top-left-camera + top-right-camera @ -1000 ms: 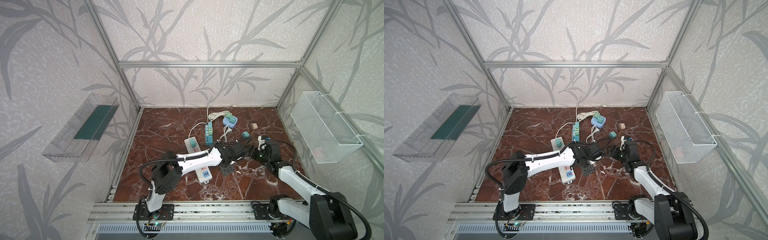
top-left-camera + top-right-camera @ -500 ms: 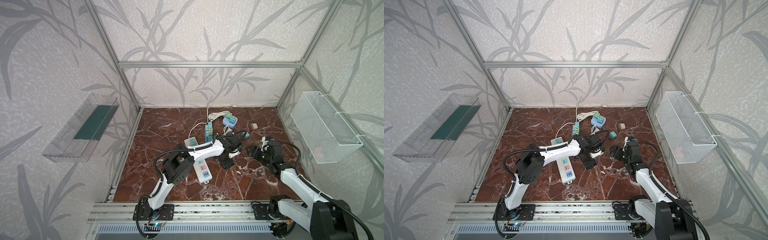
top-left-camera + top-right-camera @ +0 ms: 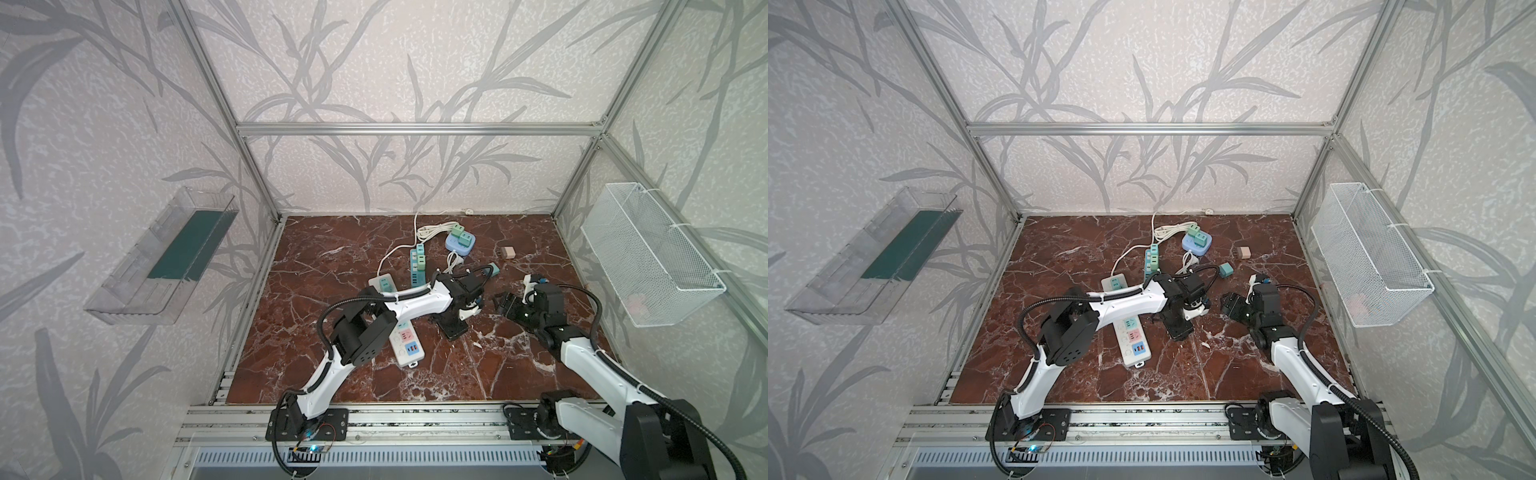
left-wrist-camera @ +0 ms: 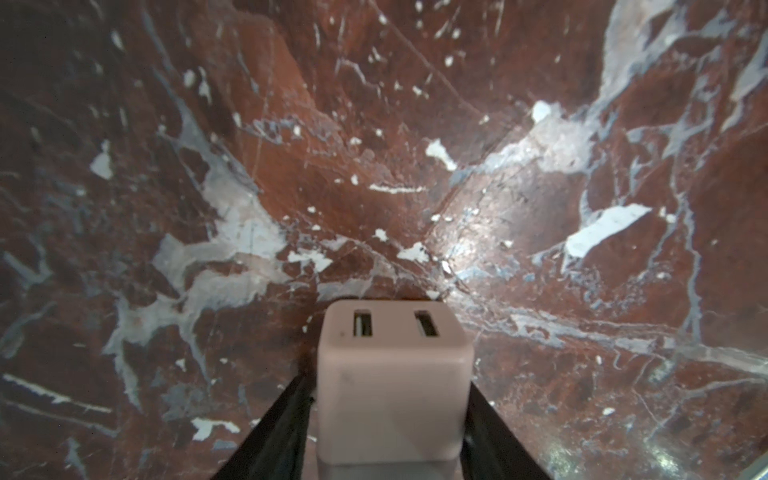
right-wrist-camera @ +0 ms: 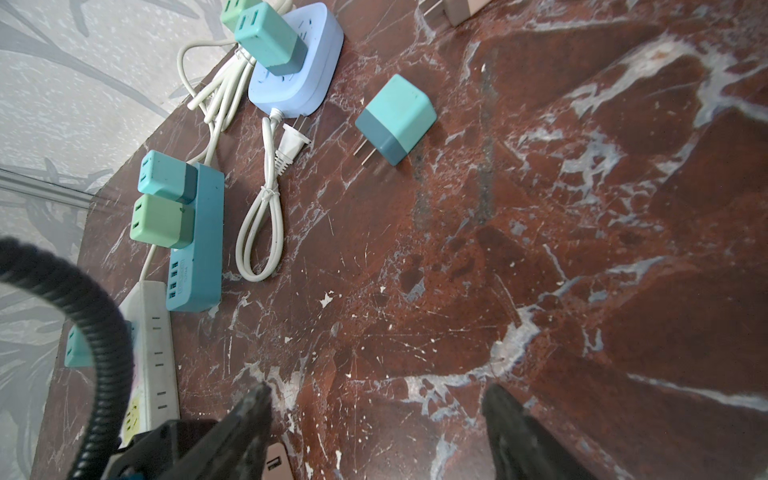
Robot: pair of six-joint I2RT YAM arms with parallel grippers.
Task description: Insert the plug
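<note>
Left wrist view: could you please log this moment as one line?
left hand: closing on pink plug | right hand: open, empty | insertion: not yet done

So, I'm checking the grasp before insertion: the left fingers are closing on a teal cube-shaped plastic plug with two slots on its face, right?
Not teal. The cube-shaped plastic plug between the left fingers is pale pink, as the left wrist view shows. The rest stands: it has two slots on its face and the left fingers are closing on it.
</note>
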